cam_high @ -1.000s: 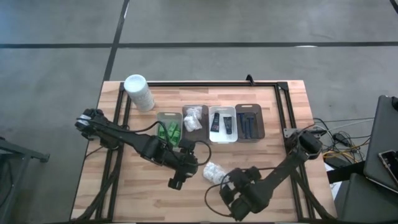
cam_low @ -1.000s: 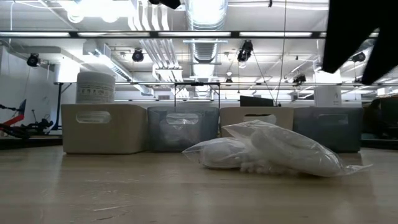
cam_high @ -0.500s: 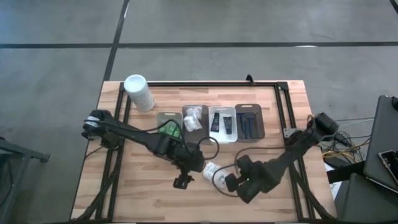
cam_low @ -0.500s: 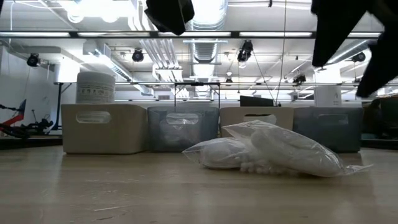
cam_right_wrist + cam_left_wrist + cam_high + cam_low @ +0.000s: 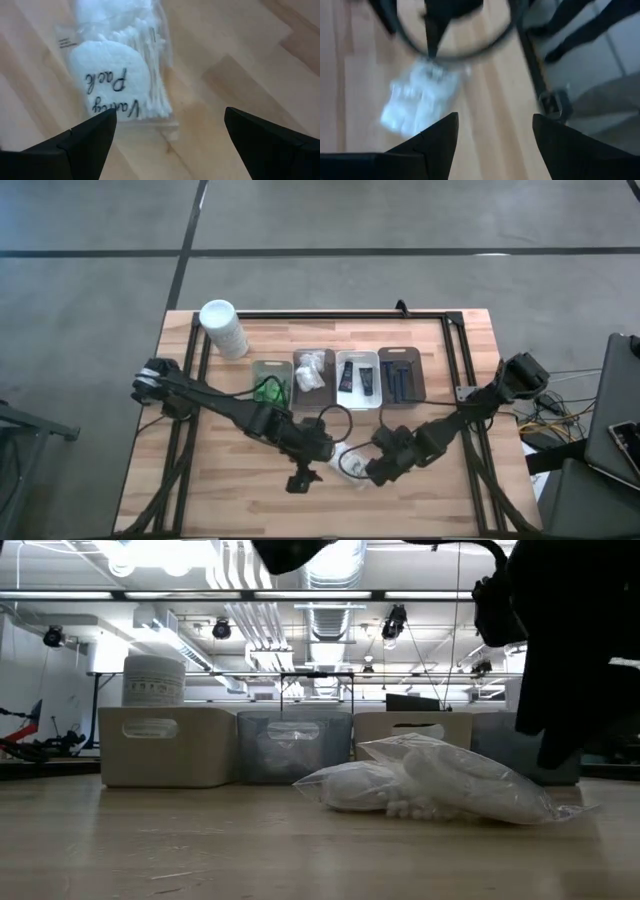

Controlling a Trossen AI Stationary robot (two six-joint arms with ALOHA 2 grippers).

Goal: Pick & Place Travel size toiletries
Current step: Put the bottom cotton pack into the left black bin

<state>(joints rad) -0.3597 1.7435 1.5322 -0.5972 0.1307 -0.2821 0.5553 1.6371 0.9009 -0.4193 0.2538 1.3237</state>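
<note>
A white crinkly packet lies flat on the wood table in front of the trays; it also shows in the low view as packet. My right gripper hangs open just right of the packet, which fills the right wrist view as packet beyond the gripper. My left gripper is open near the packet's left side; its wrist view shows the blurred packet ahead of the gripper. Neither gripper touches the packet.
Four trays stand in a row toward the far edge: green bottles, white packets, black tubes, dark razors. A tall white container stands at the far left. A black frame rail runs along the far edge.
My right gripper has turned and come down beside the packet. My left gripper has moved toward the right and near edge, closer to the packet. The packet has stayed where it was.
</note>
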